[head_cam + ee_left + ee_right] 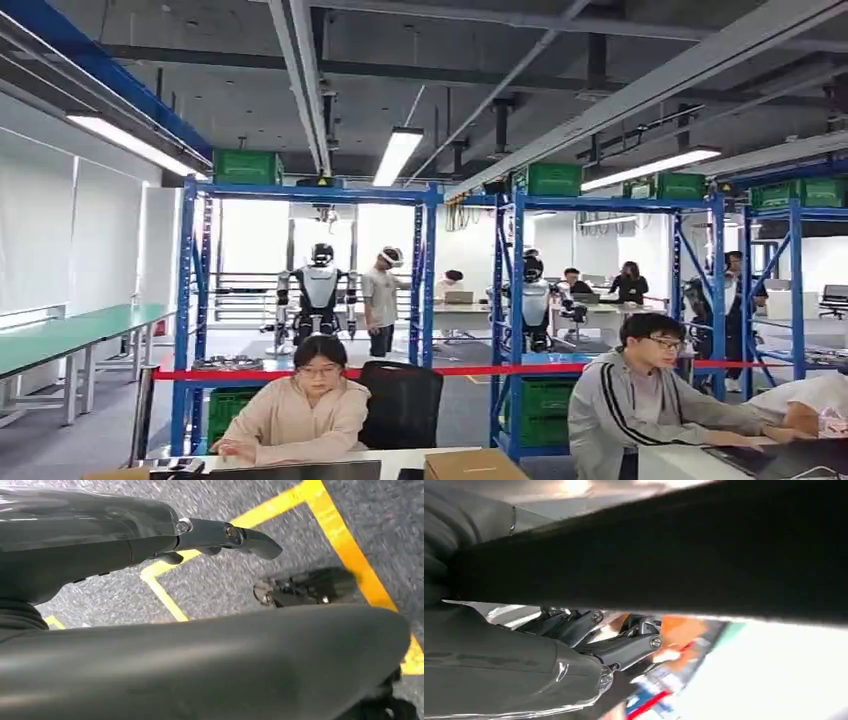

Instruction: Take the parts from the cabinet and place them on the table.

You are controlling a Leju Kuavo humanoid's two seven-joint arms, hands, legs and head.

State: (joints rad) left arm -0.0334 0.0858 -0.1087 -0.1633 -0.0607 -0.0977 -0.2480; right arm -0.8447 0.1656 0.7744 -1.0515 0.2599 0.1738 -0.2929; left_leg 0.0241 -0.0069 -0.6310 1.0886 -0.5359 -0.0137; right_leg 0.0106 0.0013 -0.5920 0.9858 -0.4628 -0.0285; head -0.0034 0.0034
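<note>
I am looking out from the head view at two blue racks [305,300] with a floor aisle running between them, a red tape [460,372] stretching across at mid height and two people sitting at a white desk [420,460] along the near edge. My left hand [220,537] is hanging over grey carpet [225,580] edged with a yellow line [345,545], its fingers extended and holding nothing. My right hand [609,640] is showing blurred, with something silvery among its fingers, so I cannot tell its state, nor where the parts are lying.

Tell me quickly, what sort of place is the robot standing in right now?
Most likely a robot test workshop or lab: blue steel racks carrying green crates, other humanoid robots standing between them, people at desks with laptops, and yellow floor lines.
</note>
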